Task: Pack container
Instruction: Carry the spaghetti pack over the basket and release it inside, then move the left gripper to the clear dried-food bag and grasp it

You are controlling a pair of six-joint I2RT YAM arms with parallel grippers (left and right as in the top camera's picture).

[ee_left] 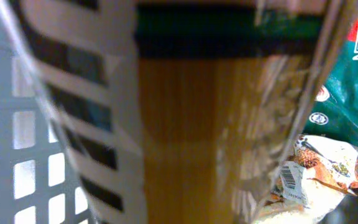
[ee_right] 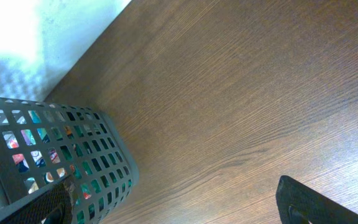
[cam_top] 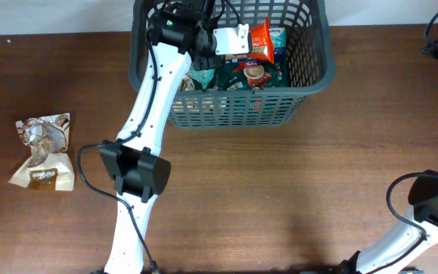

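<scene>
The dark grey basket (cam_top: pixel 310 84) stands at the table's far middle and holds several snack packets, among them an orange one (cam_top: pixel 260 38) and green ones (cam_top: pixel 243 76). My left gripper (cam_top: pixel 210 39) is down inside the basket at its left side. In the left wrist view an orange packet with white and black stripes (ee_left: pixel 179 124) fills the frame and hides the fingers; the basket's lattice (ee_left: pixel 5 124) is at the left. My right gripper (ee_right: pixel 179 208) is open and empty over bare table, right of the basket (ee_right: pixel 104 155).
A brown-and-white snack packet lies on the table at the far left. A green Nescafe packet (ee_left: pixel 353 93) and a pale packet with a barcode (ee_left: pixel 328 180) lie in the basket. The right arm's base (cam_top: pixel 432 205) is at the front right.
</scene>
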